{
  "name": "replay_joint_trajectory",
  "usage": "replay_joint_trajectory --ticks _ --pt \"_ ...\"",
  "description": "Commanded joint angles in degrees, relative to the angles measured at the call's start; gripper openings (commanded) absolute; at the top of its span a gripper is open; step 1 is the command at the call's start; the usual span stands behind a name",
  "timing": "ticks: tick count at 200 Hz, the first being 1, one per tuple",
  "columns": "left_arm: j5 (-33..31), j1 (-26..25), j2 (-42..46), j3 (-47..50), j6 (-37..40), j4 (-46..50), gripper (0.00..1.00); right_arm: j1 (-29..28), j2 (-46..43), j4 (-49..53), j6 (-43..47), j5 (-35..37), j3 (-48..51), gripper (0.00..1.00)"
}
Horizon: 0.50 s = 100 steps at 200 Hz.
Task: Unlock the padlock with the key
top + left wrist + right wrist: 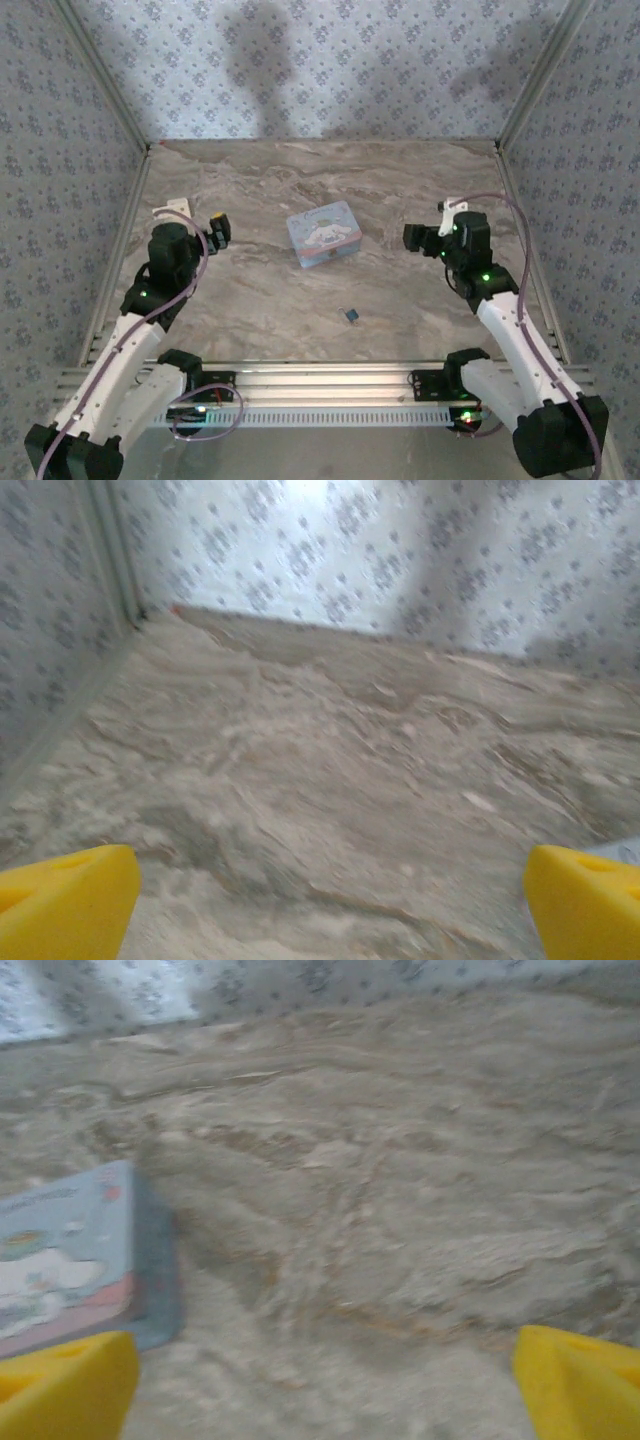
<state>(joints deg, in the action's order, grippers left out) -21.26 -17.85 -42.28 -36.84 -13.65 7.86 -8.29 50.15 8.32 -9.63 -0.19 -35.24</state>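
Padlock (353, 315) on marble-patterned desk (250, 300); both claws spread wide, gripping nothing.

Padlock: tiny, dark bluish, lying on bare desk towards the near edge, roughly midway between the two arms and nearer their bases than the pale blue tin (323, 233), which sits further back at centre. Left claw (218, 228): over the left side of the desk, well apart from the padlock, which lies to its right and closer to the near edge; yellow fingertips (65, 900) stand at opposite edges of the left wrist view, bare desk between them. Right claw (415, 238): over the right side, also well apart from the padlock, which lies to its left and closer to the near edge; yellow fingertips (60, 1385) equally far apart, a corner of the tin just above the left one.
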Motion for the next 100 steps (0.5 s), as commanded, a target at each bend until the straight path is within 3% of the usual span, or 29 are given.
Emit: replay_joint_trajectory --ticks 1,29,58,100 --pt "-6.9 0.8 0.1 4.9 6.6 -7.4 0.98 3.5 0.2 -14.3 3.3 3.6 7.4 1.00" --pt "-9.5 3.6 -0.8 7.0 9.6 -9.3 0.98 7.4 3.9 -25.7 8.4 5.6 13.3 1.00" --pt "-5.5 8.7 -3.1 9.1 9.0 -12.3 0.98 12.3 11.0 -36.3 5.9 0.8 16.2 1.00" --pt "-2.7 11.8 -10.2 15.3 11.2 -24.4 0.98 13.4 20.7 -52.6 6.6 -1.4 19.6 1.00"
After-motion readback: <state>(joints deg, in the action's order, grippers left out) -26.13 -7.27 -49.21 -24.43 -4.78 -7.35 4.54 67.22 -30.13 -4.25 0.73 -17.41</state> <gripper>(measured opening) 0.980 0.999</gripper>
